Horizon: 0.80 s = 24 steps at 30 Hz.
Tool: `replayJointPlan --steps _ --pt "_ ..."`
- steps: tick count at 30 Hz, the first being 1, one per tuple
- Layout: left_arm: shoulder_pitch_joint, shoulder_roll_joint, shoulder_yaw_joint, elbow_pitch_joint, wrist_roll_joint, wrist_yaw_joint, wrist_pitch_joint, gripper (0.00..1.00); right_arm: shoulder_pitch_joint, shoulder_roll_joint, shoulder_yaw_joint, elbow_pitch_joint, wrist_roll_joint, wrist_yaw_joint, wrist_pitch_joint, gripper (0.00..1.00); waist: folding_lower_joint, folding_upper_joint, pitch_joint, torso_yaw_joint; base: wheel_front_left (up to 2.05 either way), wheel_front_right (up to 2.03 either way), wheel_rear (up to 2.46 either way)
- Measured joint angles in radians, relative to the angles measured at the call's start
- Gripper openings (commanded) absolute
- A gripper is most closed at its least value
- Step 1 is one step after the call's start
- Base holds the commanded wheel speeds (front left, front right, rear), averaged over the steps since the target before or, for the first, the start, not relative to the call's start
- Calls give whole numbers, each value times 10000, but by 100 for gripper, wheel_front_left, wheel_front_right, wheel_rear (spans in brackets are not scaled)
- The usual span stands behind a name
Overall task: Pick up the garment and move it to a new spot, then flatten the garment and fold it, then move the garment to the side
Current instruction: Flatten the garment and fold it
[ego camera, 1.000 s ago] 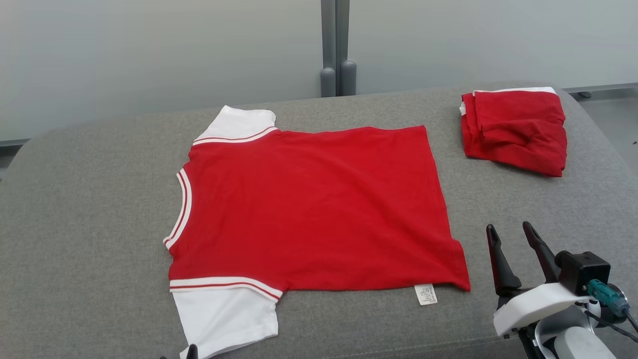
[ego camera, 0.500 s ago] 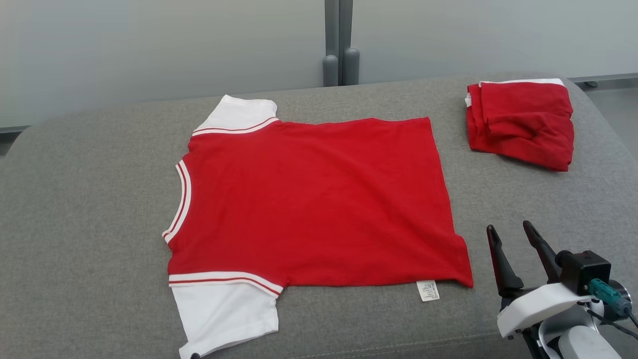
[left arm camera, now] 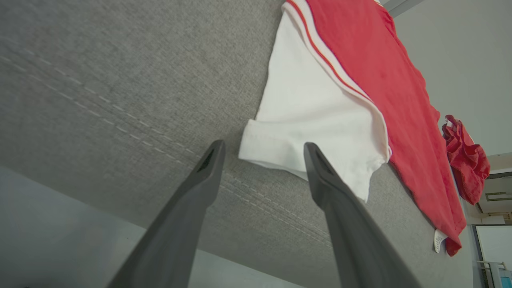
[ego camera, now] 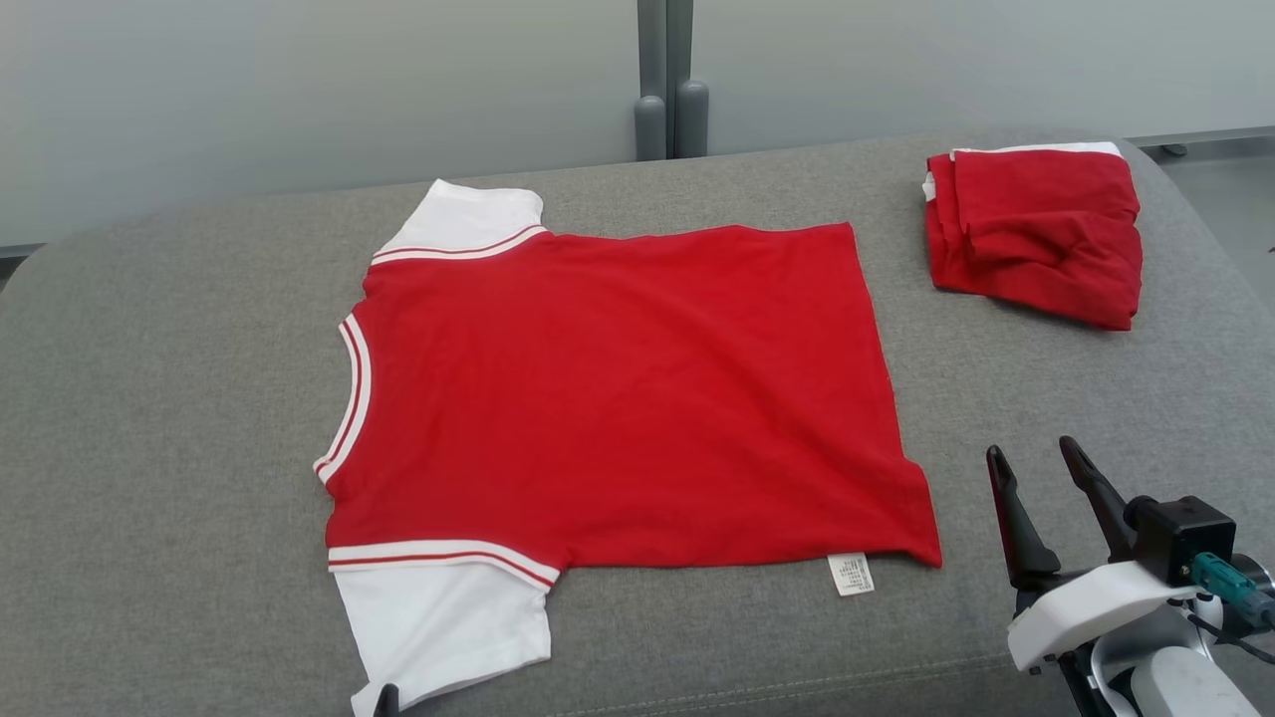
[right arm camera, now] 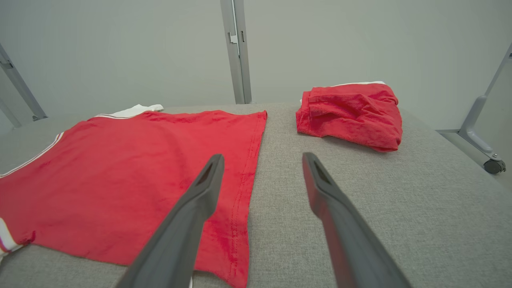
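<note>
A red T-shirt [ego camera: 618, 398] with white sleeves lies spread flat on the grey cushion [ego camera: 169, 398], neck to the left and hem to the right. A white label [ego camera: 850, 575] sticks out at its near hem corner. My right gripper [ego camera: 1031, 448] stands open just right of that corner, above the cushion; in the right wrist view the gripper [right arm camera: 263, 157] points along the hem [right arm camera: 250, 160]. My left gripper [left arm camera: 264, 145] is open at the cuff of the near white sleeve [left arm camera: 316, 120], apart from it. One left fingertip [ego camera: 386, 699] peeks in at the head view's bottom edge.
A second red garment [ego camera: 1036, 234], folded, sits at the cushion's back right corner. Grey posts [ego camera: 662, 110] and a pale wall stand behind the cushion. The cushion's front seam [left arm camera: 120, 116] and edge run just under my left gripper. A frame leg with a castor [right arm camera: 494, 166] stands at the right.
The head camera has shifted slightly, so the whole picture has moved. The shirt, the folded garment and my right gripper hold their places; my left gripper has come down towards the cushion.
</note>
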Motion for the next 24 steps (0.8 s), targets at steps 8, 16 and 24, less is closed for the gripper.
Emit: replayJointPlan --steps 8,16,24 --pt "-345 -2 -144 453 -13 -59 -130 100 -8 -4 -19 13 -15 48 0 100 0 0 112 30 0 0 0" --pt "-836 -8 -357 826 -15 -213 -267 40 -32 17 -33 19 -33 56 0 100 0 0 260 60 0 0 0" --pt "-1099 -13 -347 951 -12 -372 -399 0 -37 115 -155 259 15 130 0 100 1 0 361 68 0 0 0"
